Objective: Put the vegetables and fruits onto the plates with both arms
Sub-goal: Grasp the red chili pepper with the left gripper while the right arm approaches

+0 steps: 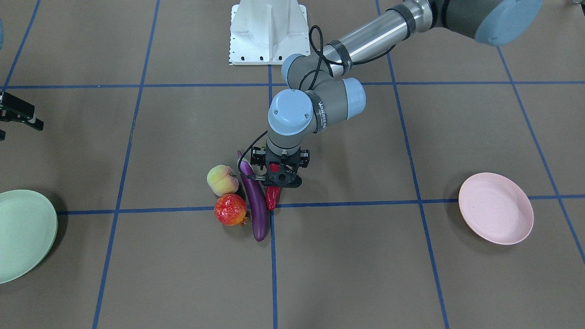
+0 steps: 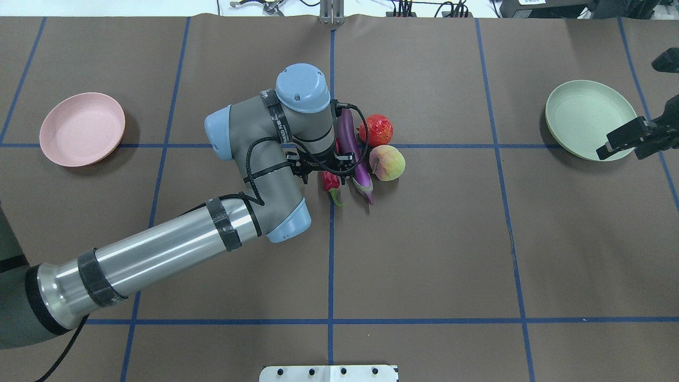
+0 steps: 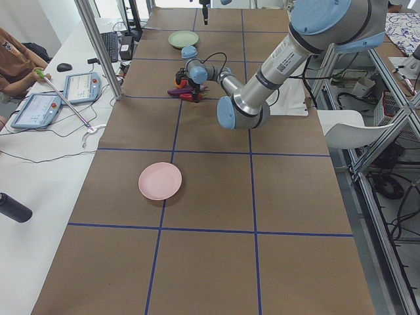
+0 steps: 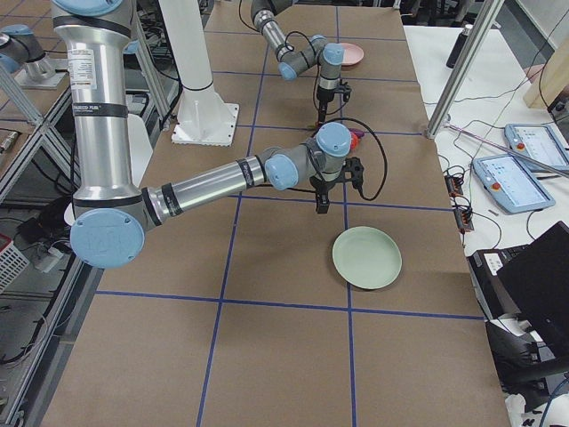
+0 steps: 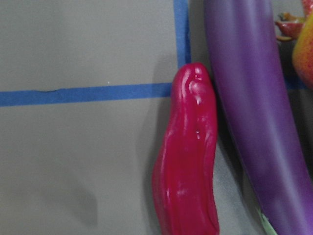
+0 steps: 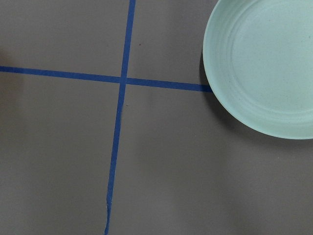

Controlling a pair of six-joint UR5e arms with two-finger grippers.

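Note:
My left gripper [image 1: 279, 180] is low over the red chili pepper [image 1: 272, 198], its fingers open on either side of the chili's middle. The chili [image 5: 188, 161] lies on the table against the purple eggplant [image 1: 255, 201]. The peach [image 1: 222, 180] and the pomegranate [image 1: 230, 209] touch the eggplant's other side. The pink plate [image 2: 82, 129] sits empty on my left side. The green plate [image 2: 589, 119] sits empty on my right side. My right gripper [image 2: 631, 140] hangs open and empty above the green plate's [image 6: 264, 63] near rim.
The white base pedestal [image 1: 267, 32] stands at the table's robot side. Blue tape lines [image 6: 120, 122] cross the brown table cover. A side desk with tablets [image 3: 82, 85] and a seated person [image 3: 13, 59] lies beyond the table's far edge.

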